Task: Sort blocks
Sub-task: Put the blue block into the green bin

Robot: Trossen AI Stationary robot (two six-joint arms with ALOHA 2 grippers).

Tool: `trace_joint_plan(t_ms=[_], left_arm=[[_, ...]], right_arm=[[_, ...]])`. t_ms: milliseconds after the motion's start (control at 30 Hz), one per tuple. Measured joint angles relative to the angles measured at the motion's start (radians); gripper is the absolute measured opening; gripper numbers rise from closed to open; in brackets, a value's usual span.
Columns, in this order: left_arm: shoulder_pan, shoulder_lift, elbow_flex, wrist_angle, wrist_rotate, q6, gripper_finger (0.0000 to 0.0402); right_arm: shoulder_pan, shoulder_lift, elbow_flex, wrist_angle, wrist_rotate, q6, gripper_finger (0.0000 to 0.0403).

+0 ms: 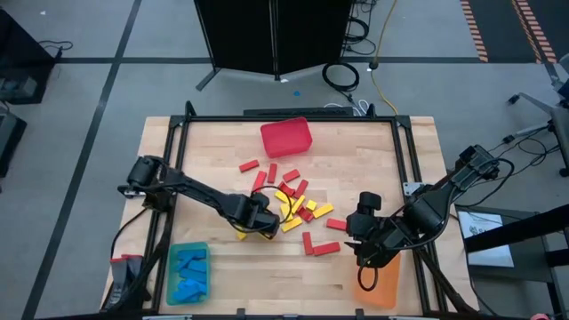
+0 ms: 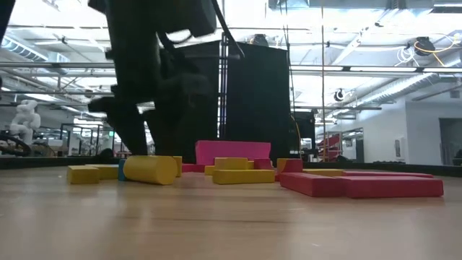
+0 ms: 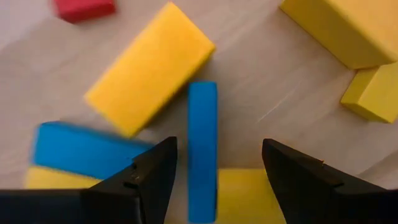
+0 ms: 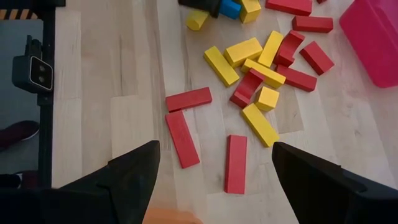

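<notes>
Bare bench (image 1: 222, 151) ringed the blocks (image 1: 293, 200) piled mid-bench, and there the left gripper (image 3: 217, 180) stood low, fingers spread astride an on-edge blue block (image 3: 203, 143) without pinching it, while the right gripper (image 4: 214, 186) hung wide open and empty above the front right edge.

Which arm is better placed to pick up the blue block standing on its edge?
The left. Its open end effector already straddles the blue block. The right end effector hangs above the orange bin.
</notes>
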Motion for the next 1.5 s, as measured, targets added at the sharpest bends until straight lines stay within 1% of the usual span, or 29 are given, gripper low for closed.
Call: trace_joint_plan(t_ms=[167,267,367,467,533,567,700,833,1033,1100,1200,1233,1300,1400,1500], left_arm=[[0.014,0.074,0.006,0.020,0.032,0.028,0.0242],[0.025,0.087,0.006,0.021,0.047,0.061,0.0227],[0.032,0.078,0.005,0.020,0.049,0.077,0.0185],[0.034,0.067,0.003,0.022,0.029,0.087,0.0123],[0.034,0.066,0.006,0.025,0.018,0.124,0.0074],[0.034,0.066,0.008,0.023,0.015,0.138,0.0058],[0.034,0.069,0.030,0.008,0.008,0.178,0.0058],[0.038,0.074,0.114,-0.025,-0.018,0.252,0.0058],[0.010,0.016,0.295,-0.207,-0.084,0.379,0.0058],[-0.018,-0.027,0.325,-0.267,-0.108,0.415,0.0058],[-0.097,-0.105,0.325,-0.368,-0.122,0.434,0.0058],[-0.132,-0.127,0.325,-0.408,-0.124,0.419,0.0058],[-0.205,-0.166,0.325,-0.489,-0.150,0.339,0.0058],[-0.324,-0.207,0.324,-0.581,-0.191,0.154,0.0058],[-0.443,-0.214,0.300,-0.606,-0.174,-0.030,0.0058]], right_arm=[[0.000,0.000,0.000,0.003,0.000,0.000,0.0306],[0.000,0.000,0.000,0.004,0.000,0.004,0.0306],[0.000,0.000,0.000,0.004,0.000,0.008,0.0306],[0.000,0.000,0.000,0.004,0.000,0.008,0.0306],[0.000,0.000,0.000,0.003,0.001,0.008,0.0306],[0.000,0.000,0.000,0.003,0.002,0.008,0.0306],[0.000,0.000,0.000,0.001,0.003,0.008,0.0306],[0.000,0.000,0.000,0.001,0.002,0.008,0.0306],[0.000,0.000,0.000,-0.001,0.002,0.008,0.0306],[0.000,0.000,0.000,-0.002,0.002,0.016,0.0306],[0.000,0.000,0.000,-0.005,0.000,0.026,0.0306],[0.000,0.000,0.000,-0.004,0.000,0.026,0.0306],[0.000,0.000,0.000,-0.003,0.000,0.026,0.0306],[0.000,0.000,0.000,-0.001,0.000,0.025,0.0306],[0.000,0.000,0.000,0.000,0.001,0.020,0.0306]])
